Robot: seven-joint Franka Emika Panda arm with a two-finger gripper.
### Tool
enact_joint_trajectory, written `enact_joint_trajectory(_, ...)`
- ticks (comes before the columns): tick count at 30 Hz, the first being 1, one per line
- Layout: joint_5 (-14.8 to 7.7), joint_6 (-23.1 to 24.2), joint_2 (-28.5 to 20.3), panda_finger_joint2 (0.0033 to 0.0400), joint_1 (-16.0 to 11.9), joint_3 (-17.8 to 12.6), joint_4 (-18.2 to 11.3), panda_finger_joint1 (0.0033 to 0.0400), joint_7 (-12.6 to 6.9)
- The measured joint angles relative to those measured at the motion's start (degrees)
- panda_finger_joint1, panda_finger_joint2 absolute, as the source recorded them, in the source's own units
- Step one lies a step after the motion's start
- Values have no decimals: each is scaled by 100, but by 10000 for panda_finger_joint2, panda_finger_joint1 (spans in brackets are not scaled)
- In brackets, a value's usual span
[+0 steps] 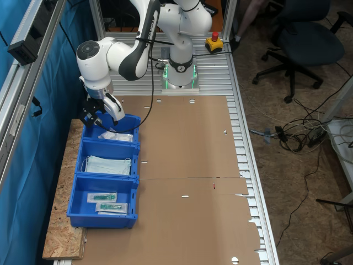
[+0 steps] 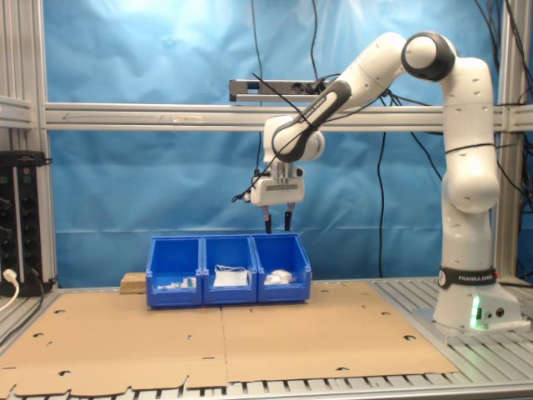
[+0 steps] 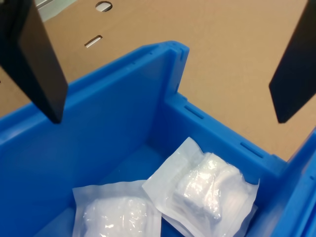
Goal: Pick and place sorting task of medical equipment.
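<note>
The first exterior view looks steeply down from high above the gripper (image 1: pixel 98 115); the second exterior view stands low and farther off, facing it level. Both take in the blue bins (image 1: pixel 105 176) (image 2: pixel 229 268). The wrist view sits close — just above the gripper's fingers (image 3: pixel 37 59), peering into one bin (image 3: pixel 123 123).

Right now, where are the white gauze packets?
In the second exterior view, the white packets lie in the rightmost blue bin, below the open gripper.

Three bright blue plastic bins (image 1: pixel 105 165) are seen on plain brown cardboard sheeting (image 1: pixel 187 165). White padded packets in translucent wrap (image 3: pixel 202 192) are shown in one bin, pale blue face masks (image 1: pixel 108 164) in another. Black gripper fingers (image 3: pixel 37 59) are visible.
</note>
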Motion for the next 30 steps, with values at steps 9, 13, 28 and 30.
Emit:
enact_joint_trajectory(9, 0, 3, -47, 397, 163, 0, 0, 397, 4)
enact_joint_trajectory(13, 0, 3, -121, 397, 336, 31, 0, 397, 5)
enact_joint_trajectory(28, 0, 3, -315, 400, 775, 1245, 53, 400, 5)
enact_joint_trajectory(30, 0, 1, -315, 400, 801, 1442, 74, 400, 5)
